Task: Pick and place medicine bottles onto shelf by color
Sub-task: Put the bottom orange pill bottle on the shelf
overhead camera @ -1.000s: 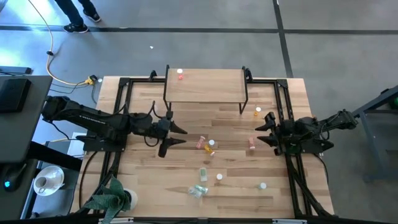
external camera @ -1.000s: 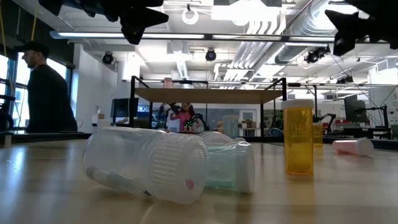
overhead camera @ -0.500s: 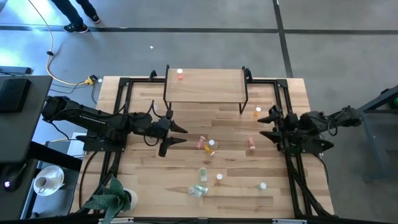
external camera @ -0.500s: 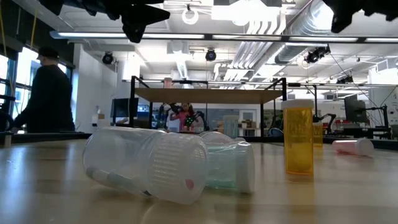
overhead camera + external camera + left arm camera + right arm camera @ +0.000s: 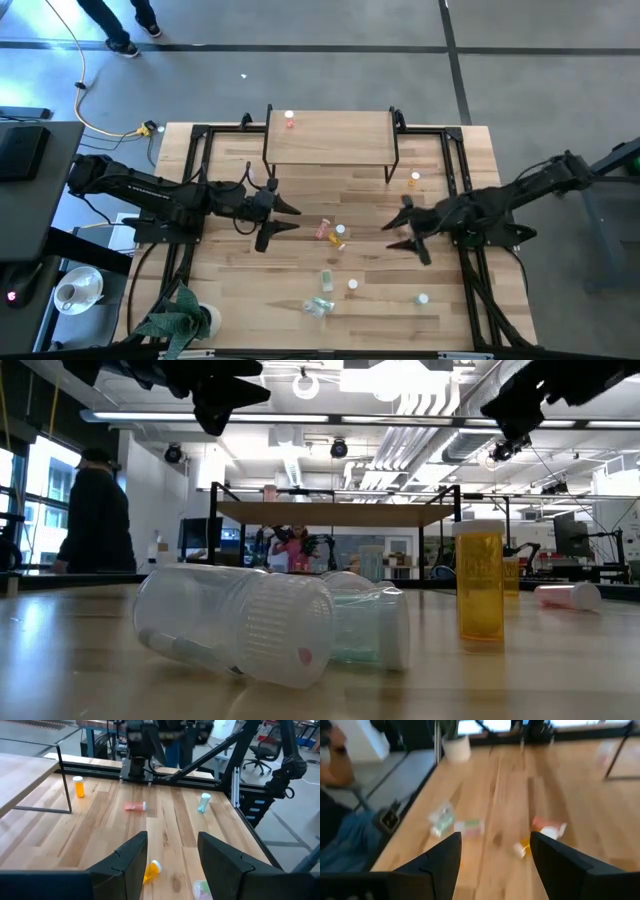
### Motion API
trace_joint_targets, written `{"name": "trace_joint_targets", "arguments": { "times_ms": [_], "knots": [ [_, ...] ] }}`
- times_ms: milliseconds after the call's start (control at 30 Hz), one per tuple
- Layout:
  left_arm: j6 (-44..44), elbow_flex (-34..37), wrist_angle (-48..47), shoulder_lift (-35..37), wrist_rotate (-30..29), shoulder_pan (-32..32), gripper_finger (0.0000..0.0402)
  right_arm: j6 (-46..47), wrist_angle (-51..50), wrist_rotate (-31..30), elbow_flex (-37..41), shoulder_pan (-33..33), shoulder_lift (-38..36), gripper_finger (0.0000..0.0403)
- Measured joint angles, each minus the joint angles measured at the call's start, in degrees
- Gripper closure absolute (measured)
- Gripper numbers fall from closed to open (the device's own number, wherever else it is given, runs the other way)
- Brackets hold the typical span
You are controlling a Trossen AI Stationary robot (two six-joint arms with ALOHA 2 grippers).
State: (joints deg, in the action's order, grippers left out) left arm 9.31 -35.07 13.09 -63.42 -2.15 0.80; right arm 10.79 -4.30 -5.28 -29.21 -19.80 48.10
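Table, shelf, 2 arms, scattered medicine bottles.
Shelf (image 5: 330,138) stands at the table's (image 5: 470,310) far edge, 1 red bottle (image 5: 290,121) on its left corner. Left gripper (image 5: 283,218) hovers parted and empty at left-centre; right gripper (image 5: 409,233) spread wide, empty, over the pink bottle's spot. Other bottles lie mid-table.

The high view looks straight down on the whole table (image 5: 230,290). The low view sits at tabletop level, very near a fallen clear bottle (image 5: 235,622), facing the shelf (image 5: 335,513). Both wrist views look forward across the tabletop; each shares the central bottles.
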Motion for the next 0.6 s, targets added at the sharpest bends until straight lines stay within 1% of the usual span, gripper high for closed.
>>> {"name": "trace_joint_targets", "arguments": {
  "times_ms": [233, 600],
  "knots": [
    [1.26, 0.0, -0.2, 0.0, 0.0, 0.57, 0.0236, 0.91, 9.33, -0.23, 0.0, -3.74, 12.72, 0.0176],
    [1.26, 0.0, -0.25, 0.0, -0.06, 2.69, 0.0238, 0.37, 26.81, -0.31, -0.01, -7.01, 27.68, 0.0176]
  ]
}}
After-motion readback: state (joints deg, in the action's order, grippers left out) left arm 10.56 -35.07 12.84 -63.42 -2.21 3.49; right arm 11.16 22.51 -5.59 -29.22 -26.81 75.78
